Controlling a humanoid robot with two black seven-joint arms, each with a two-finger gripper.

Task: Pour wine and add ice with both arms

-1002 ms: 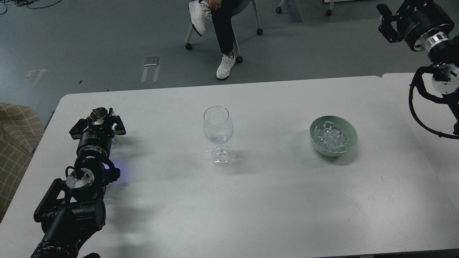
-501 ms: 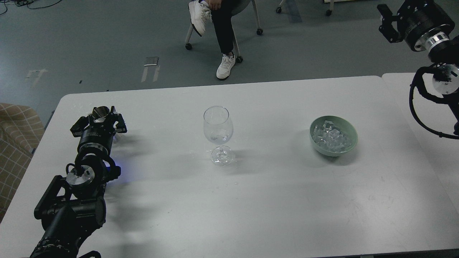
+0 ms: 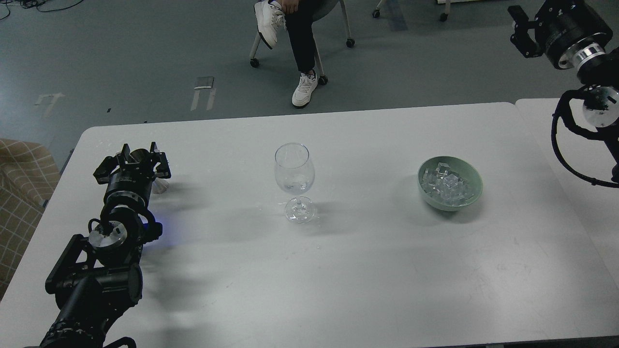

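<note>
The ice (image 3: 447, 188) sits heaped in the green bowl (image 3: 450, 182), well apart from both sets of fingers and out to the right of the wine glass (image 3: 294, 181). That glass stands upright mid-table on the white table (image 3: 338, 270), with what looks like only a trace of clear liquid at the bottom of its bowl. The pour looks barely begun, if at all.

Over on the left, the left gripper (image 3: 138, 162) is low at the table's far-left part, its fingers set around a small metal cup (image 3: 145, 166). The cup shows between and just beyond the fingertips; whether they are truly clamped on it or merely bracketing it, I cannot tell from here. The wine glass lies well off to the right of those fingers.

The right gripper (image 3: 520, 31) hangs high, up off the table's far-right corner, with the bowl well below and to the left of its fingers. It is seen dark and partly side-on, so its finger state is not readable.

My read: the step in hand is letting go of that cup. It wants the fingers opened and drawn clear, the cup left standing, and the wine glass untouched, since the tall stemmed glass could tip at a nudge.
</note>
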